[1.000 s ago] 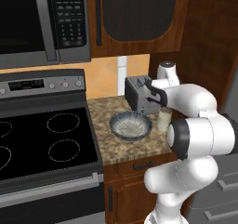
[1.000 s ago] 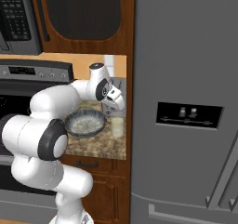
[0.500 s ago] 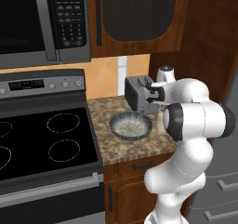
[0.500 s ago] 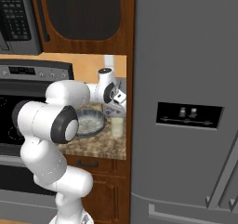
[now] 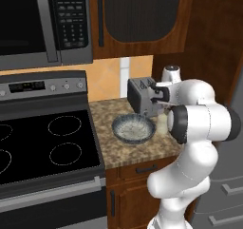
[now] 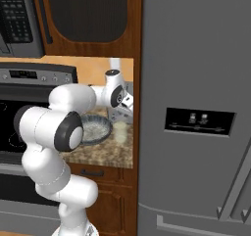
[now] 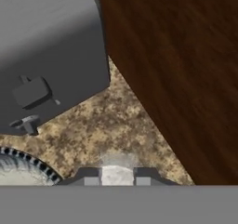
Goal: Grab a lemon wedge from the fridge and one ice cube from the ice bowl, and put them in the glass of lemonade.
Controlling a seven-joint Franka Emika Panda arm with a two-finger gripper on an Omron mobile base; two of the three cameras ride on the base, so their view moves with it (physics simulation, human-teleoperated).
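Directly under the claw (image 7: 117, 175), its slightly parted tips holding an ice cube, stands the glass of lemonade (image 7: 116, 165).

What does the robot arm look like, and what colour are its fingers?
The arm is glossy white, made of thick rounded segments with dark grey to black round caps at the joints. No loose cables are visible. The gripper ends in two small dark grey fingers, blocky, with paler inner tips.
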